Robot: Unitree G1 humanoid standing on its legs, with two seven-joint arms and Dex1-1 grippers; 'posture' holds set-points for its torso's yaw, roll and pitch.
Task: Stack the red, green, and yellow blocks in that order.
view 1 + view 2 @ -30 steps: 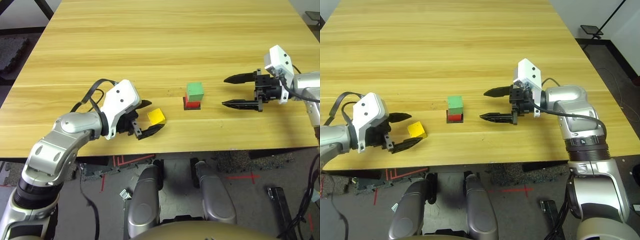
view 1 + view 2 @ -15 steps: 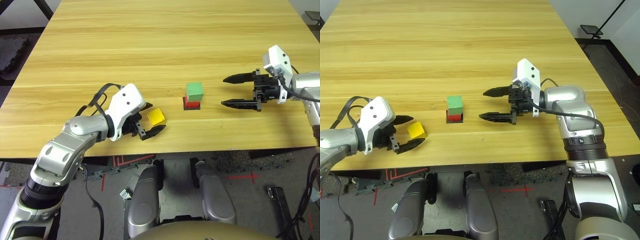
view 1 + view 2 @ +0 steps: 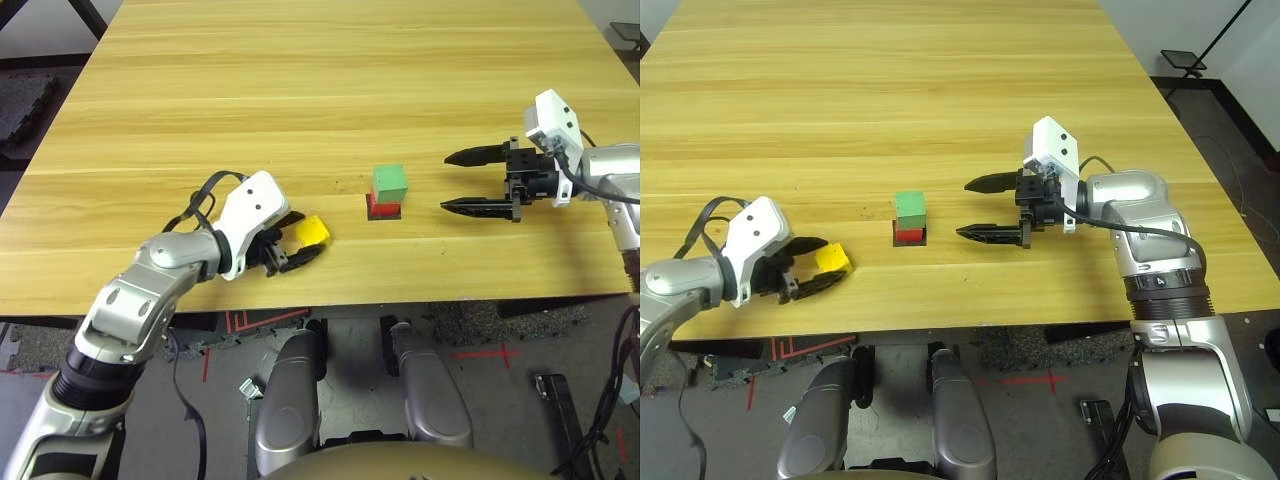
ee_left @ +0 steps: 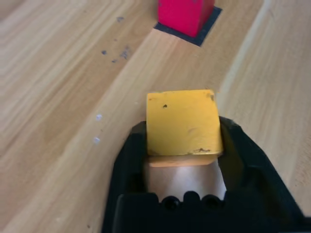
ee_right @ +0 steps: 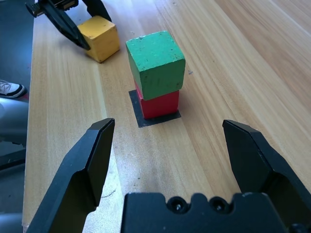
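Smooth wood table (image 3: 330, 100), matt blocks (image 5: 156, 63)

Wooden table (image 3: 300, 110) with red block (image 3: 385, 209) on black patch (image 3: 369, 215) near centre, yellow block (image 3: 313, 231) left of it.

Yellow block (image 4: 184, 124), one, matte, its face marked with small dark specks and chips; held between the two black fingers of the left gripper (image 4: 183, 141), one finger against each side. Red block (image 4: 182, 14), one, only partly in view, standing on a flat black square patch (image 4: 187, 38), apart from the yellow block. Table (image 4: 63, 111), pale wood, streaked grain, scattered with a few small dark and light flecks.
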